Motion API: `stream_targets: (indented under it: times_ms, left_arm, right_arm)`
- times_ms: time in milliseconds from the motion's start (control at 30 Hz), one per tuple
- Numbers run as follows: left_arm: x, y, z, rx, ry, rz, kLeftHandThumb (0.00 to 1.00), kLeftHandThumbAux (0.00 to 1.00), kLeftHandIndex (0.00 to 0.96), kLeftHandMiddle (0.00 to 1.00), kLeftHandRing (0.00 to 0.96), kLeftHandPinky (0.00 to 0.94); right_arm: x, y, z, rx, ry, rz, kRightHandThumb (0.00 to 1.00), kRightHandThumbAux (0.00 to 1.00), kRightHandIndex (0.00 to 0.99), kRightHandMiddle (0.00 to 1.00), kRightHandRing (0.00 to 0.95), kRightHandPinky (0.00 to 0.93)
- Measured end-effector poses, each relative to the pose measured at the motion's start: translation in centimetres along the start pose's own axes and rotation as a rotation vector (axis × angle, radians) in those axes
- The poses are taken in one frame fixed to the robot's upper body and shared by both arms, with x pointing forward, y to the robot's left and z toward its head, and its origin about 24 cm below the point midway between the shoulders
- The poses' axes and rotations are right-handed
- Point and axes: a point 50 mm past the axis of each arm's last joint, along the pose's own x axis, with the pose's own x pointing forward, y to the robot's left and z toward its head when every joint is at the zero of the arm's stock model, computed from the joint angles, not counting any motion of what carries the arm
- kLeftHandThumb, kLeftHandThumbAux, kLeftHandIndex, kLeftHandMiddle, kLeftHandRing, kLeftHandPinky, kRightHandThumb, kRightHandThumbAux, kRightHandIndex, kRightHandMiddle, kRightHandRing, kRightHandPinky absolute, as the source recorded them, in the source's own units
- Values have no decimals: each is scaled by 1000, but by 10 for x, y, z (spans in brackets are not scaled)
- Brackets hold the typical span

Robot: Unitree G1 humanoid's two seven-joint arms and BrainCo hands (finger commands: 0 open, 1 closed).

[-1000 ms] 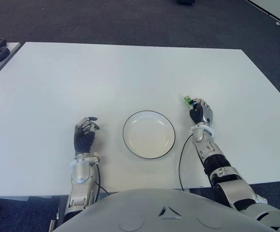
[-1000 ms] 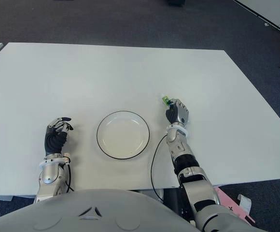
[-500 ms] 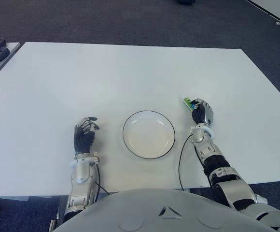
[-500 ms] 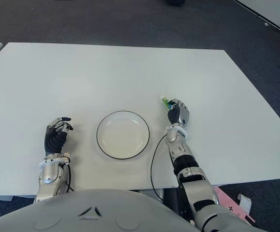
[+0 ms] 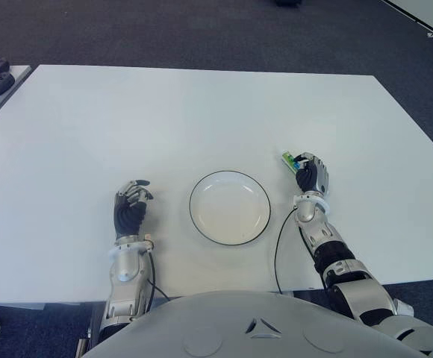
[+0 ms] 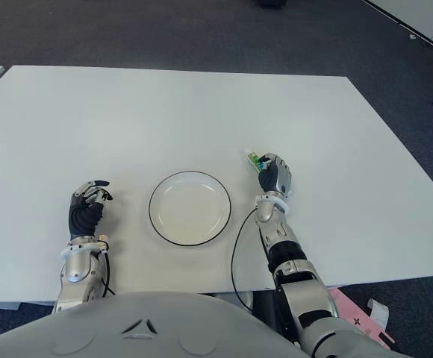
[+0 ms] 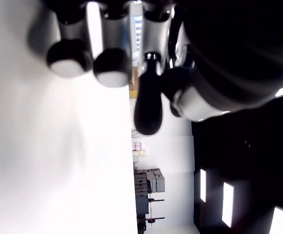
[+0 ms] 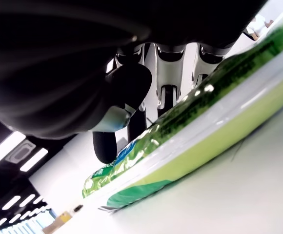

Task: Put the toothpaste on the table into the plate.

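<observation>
White and broad, the single tabletop [image 5: 201, 112] carries everything in the scene: one plate [image 5: 230, 206], one toothpaste [image 5: 288, 158] and the robot's two hands. The plate, white with a thin dark rim, sits near the front edge between the hands and has nothing in it. The right hand [image 5: 307, 174] is just right of the plate, its fingers [image 8: 163, 92] curled over the green toothpaste tube; in the right wrist view the tube runs under the fingers with the thumb against its near side, and its lower side shows close to the tabletop, though whether it touches or is lifted clear cannot be told. The tube's far end pokes out beyond the knuckles, pointing away from the robot and slightly toward the plate. The toothpaste is therefore still outside the plate, in the right hand's grip. The left hand [image 5: 131, 209] shows well left of the plate, fingers [image 7: 112, 68] loosely curled and holding nothing. Compared with a second ago, the right hand with the tube has shifted only slightly, a touch nearer the plate, while the left hand and plate have stayed put.
</observation>
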Motion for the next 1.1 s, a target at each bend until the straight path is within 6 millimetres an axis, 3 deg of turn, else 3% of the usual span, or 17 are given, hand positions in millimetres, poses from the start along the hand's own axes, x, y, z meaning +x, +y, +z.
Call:
stream_targets:
  times_ms: [267,467,500,567,700,767,1100]
  left_arm:
    - [0,0,0,-2,-6,-1,706,715,440,887,884,875]
    - [1,0,0,-1,-4,0,705,716,440,885,884,877]
    - [1,0,0,-1,-3,0,704,716,439,885,883,875]
    - [1,0,0,0,-2,0,704,716,439,884,882,874]
    - [2,-1,1,-2,-3,-1,704,717,439,884,883,876]
    - [2,-1,1,-3,-5,0,703,717,439,884,885,878]
    - [3,-2,3,-6,-17,-2,702,717,439,888,887,877]
  right_arm:
    - [-1,2,3,22,-34,8,1000,661,448,436,480,522]
    - [-2,3,6,3,-62,9,961,667,459,398,460,463]
    - [-2,3,6,1,-66,10,873,681,444,348,392,416]
    - [-3,3,7,-5,-70,12,795,694,429,277,303,349]
    - [-7,-1,5,-38,-76,45,650,502,141,78,86,129]
    - [-10,-3,6,-62,-71,86,616,452,72,39,44,66]
    - [-11,-22,26,-181,-17,205,559,227,1,0,0,1]
